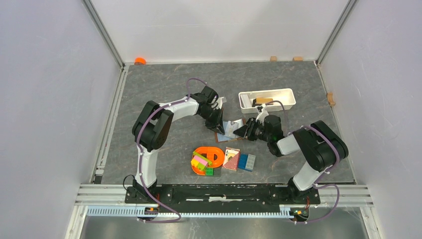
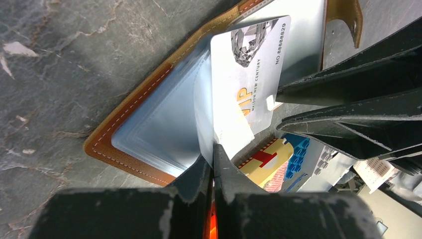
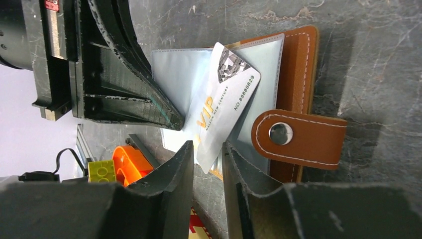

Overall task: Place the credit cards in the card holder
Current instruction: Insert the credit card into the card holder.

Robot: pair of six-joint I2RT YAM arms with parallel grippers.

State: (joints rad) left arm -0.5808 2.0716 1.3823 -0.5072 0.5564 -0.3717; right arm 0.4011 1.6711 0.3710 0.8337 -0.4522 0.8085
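Observation:
The brown card holder (image 2: 107,138) lies open on the grey table, its clear plastic sleeves showing. My left gripper (image 2: 213,150) is shut on the edge of one sleeve and lifts it. A white credit card (image 2: 247,74) printed with VIP sits slanted, partly inside the sleeves. In the right wrist view the same credit card (image 3: 224,102) points one corner into the gap of my right gripper (image 3: 208,148), which is open and not pinching it. The holder's snap strap (image 3: 298,137) lies to the right. From above, both grippers meet over the card holder (image 1: 225,134).
A white oblong tray (image 1: 288,93) stands behind the right arm. Near the front lie an orange toy (image 1: 211,153) with coloured blocks, a red playing-card pack (image 1: 231,159) and blue blocks (image 1: 246,162). A small orange object (image 1: 140,60) sits at the back left corner.

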